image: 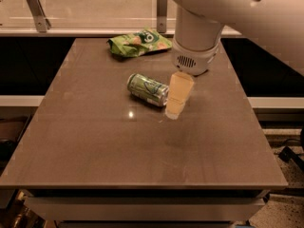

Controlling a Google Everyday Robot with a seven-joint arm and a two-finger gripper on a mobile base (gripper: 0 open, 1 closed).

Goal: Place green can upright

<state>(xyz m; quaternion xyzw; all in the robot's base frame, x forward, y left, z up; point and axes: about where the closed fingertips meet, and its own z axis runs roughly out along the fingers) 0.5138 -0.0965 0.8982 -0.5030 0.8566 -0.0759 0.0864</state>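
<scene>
The surface [118,156] is a flat, rectangular brown slab with a smooth, faintly glossy finish. At its far edge, left of centre, lies a flat, crinkled green snack bag [137,42] with printed pictures.

The green can [148,89] lies on its side near the middle of the surface, well apart from the bag. It is a small light green cylinder with white markings, and its silver metal end faces near and right.

The gripper [175,112] is a pale yellow, tapered form. It points down and slightly left, with its tip low over the surface just beside the can's silver end. Its spread cannot be determined from this view, nor can contact with the can.

The arm [195,37], a smooth white cylinder with a vented collar, descends from the upper right.
</scene>
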